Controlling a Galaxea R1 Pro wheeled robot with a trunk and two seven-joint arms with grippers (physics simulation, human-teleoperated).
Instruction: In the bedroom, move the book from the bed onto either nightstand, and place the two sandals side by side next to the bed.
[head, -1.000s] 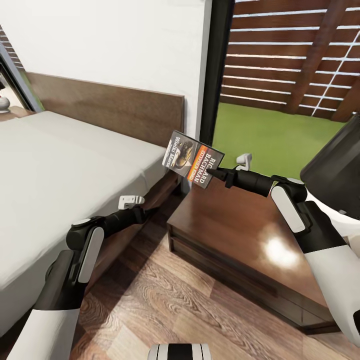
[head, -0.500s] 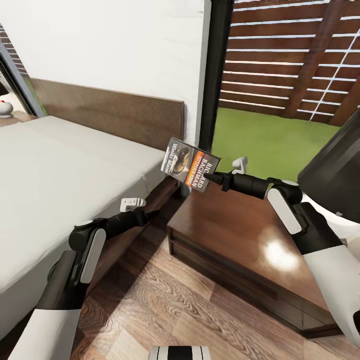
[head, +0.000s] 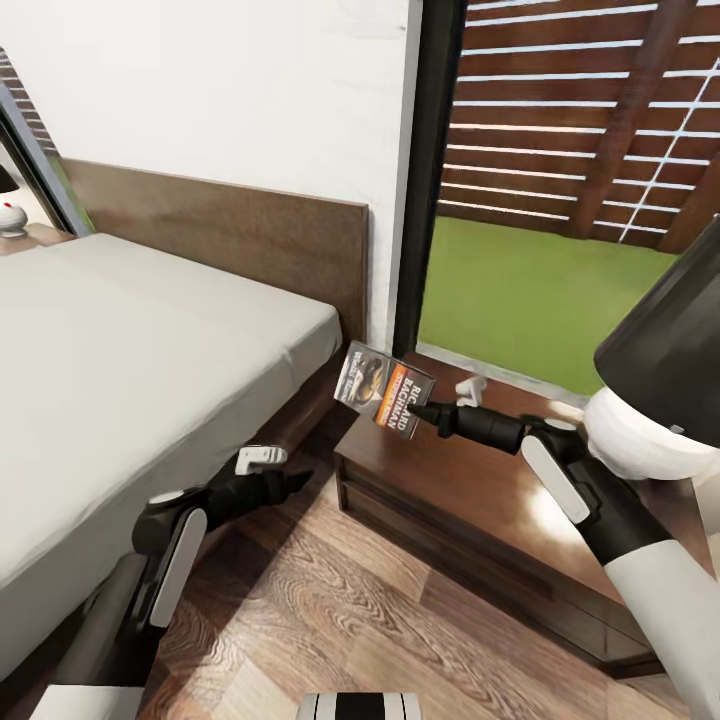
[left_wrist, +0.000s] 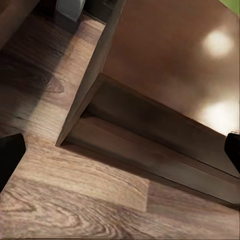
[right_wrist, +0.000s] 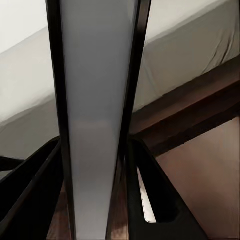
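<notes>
Black lampshade (head: 670, 350) over a white rounded lamp base (head: 630, 440) at 3 o'clock. Green lawn (head: 540, 290) and brown slat fence (head: 590, 110) beyond a black window frame (head: 425, 180) at 1 o'clock. White wall (head: 220, 90) at 11 o'clock. Small white-and-red object (head: 10, 213) at 9 o'clock, too small to identify.

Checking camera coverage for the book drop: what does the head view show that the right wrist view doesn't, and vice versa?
Head view alone: the book's printed cover, the headboard, the lawn outside.

Right wrist view alone: the book's pale page edge seen end-on, clamped between the right end effector's dark fingers.

Both: the book held in the air, the bed's mattress and dark frame.
</notes>
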